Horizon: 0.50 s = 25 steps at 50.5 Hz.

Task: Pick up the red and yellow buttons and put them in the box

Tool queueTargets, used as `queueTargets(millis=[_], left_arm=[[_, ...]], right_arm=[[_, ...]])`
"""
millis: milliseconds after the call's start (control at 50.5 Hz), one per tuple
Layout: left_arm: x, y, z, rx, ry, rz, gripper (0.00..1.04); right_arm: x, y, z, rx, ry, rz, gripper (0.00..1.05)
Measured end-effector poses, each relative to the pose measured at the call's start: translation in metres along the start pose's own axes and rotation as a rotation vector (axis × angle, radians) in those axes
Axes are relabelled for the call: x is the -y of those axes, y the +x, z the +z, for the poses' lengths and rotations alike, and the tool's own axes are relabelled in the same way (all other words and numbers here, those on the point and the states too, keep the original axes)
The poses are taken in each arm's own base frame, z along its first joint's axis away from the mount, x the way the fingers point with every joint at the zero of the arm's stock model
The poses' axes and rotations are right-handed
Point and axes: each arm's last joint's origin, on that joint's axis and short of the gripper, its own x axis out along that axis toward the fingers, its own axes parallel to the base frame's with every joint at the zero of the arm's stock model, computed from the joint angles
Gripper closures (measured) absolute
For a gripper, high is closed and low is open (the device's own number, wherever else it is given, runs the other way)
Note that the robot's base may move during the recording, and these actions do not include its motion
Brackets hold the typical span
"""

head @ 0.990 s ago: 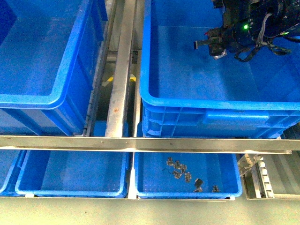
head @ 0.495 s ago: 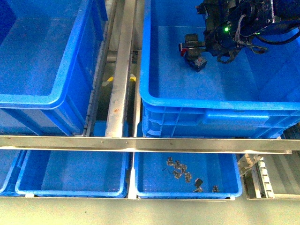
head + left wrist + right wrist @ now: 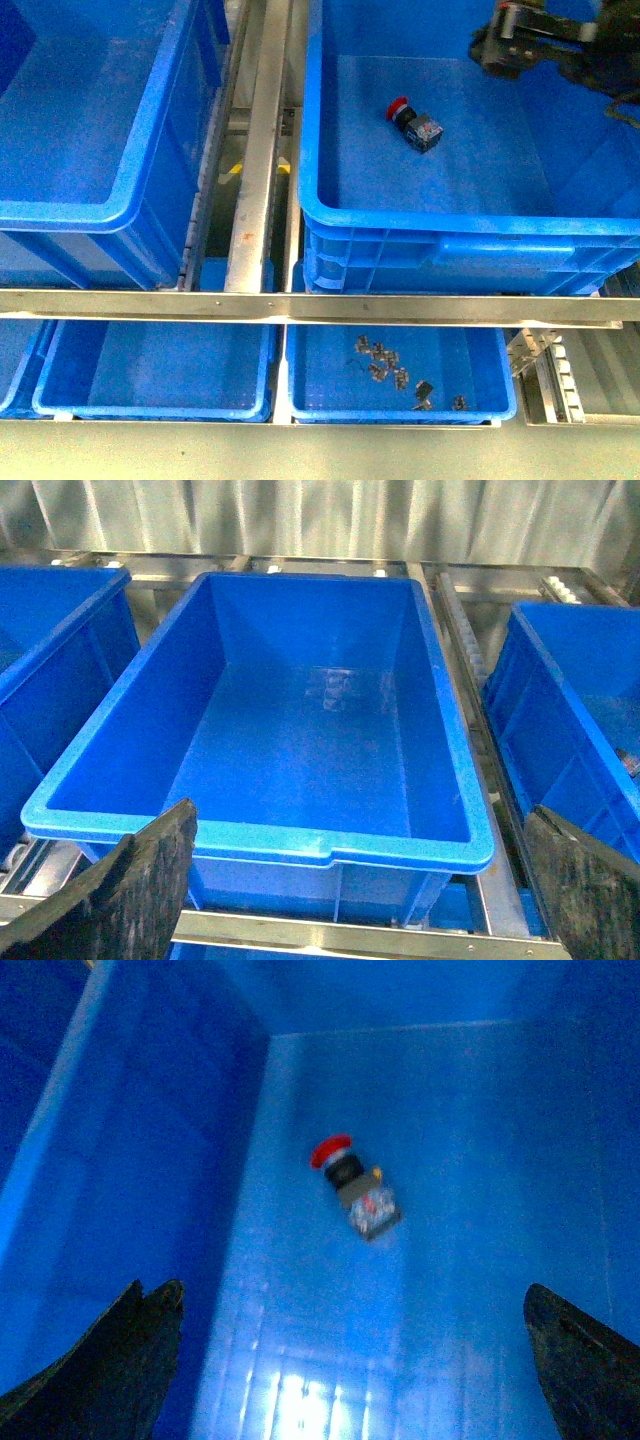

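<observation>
A red button [image 3: 414, 124] with a black-and-grey body lies on its side on the floor of the large deep blue box [image 3: 310, 205] at the right; it also shows in the right wrist view [image 3: 355, 1188]. My right gripper [image 3: 520, 40] is open and empty, raised above the box's far right part, apart from the button. Its fingers [image 3: 120, 1360] frame the box floor. My left gripper [image 3: 350, 900] is open and empty, hovering over the near rim of another empty blue crate [image 3: 300, 835]. No yellow button is in view.
A second large blue crate [image 3: 120, 205] stands at the left, with a metal rail [image 3: 255, 170] between the crates. Below a metal crossbar [image 3: 300, 305] are two shallow blue trays [image 3: 150, 405]; the right one [image 3: 505, 395] holds several small dark parts [image 3: 385, 365].
My right gripper carried the red button left over the box, let it go onto the box floor, then pulled back up and to the right, empty.
</observation>
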Motion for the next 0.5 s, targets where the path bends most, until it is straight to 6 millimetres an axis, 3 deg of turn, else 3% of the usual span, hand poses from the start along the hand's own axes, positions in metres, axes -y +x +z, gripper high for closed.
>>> queueTargets(millis=[119,257,337,396,495], left_arm=[[0.0,0.0,0.0,0.0,0.0,0.0,0.08],[0.0,0.0,0.0,0.0,0.0,0.0,0.08],[0.0,0.0,0.0,0.0,0.0,-0.001,0.08],[0.0,0.0,0.0,0.0,0.0,0.0,0.08],[0.0,0.0,0.0,0.0,0.0,0.001,0.08]], right_arm=[[0.011,-0.065,-0.028,0.009,0.156,-0.06,0.06],[0.029,-0.127,-0.062,-0.018,0.313,-0.33,0.06],[0.033,-0.142,-0.072,-0.014,0.354,-0.388,0.06],[0.039,-0.142,-0.077,0.154,0.228,-0.22,0.19],[0.037,-0.158,-0.077,0.352,0.006,-0.185,0.35]])
